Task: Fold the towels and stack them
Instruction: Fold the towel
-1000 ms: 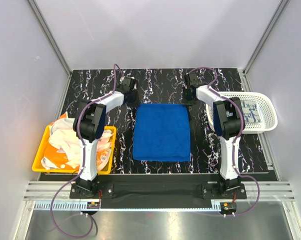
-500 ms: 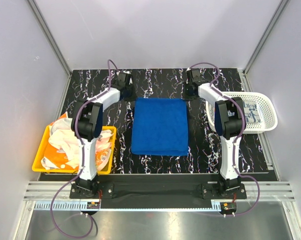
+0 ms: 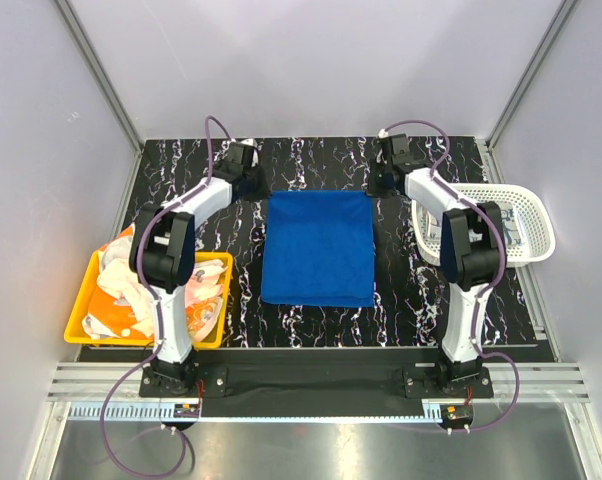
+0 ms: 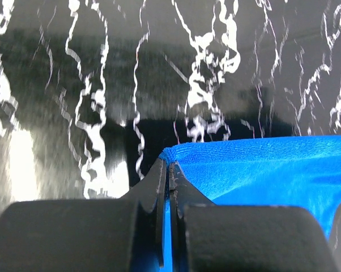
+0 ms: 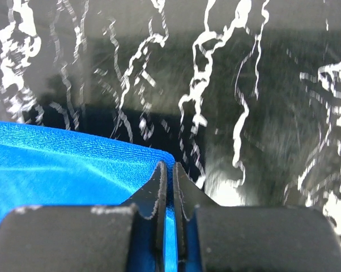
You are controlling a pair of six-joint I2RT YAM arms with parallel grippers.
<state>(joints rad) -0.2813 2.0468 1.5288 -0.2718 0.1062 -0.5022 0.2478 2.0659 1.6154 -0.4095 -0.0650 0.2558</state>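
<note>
Both arms are beginning a fold of the blue towel [image 3: 317, 248], each pinching a far corner. The left gripper [image 4: 168, 168] is gripping the left corner and the right gripper [image 5: 169, 168] the right one, with cloth caught between the closed jaws. The towel's far edge is raised off the table [image 3: 181, 175], the rest spreading from the fingertips back toward the arm bases. The next move, I judge, is calling for both to keep lifting together and carry that edge to the near edge.

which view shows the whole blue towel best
The top external view: it shows the whole blue towel spread out between the arms. Each wrist view shows only one far corner, pinched in the left tool or the right tool.
</note>
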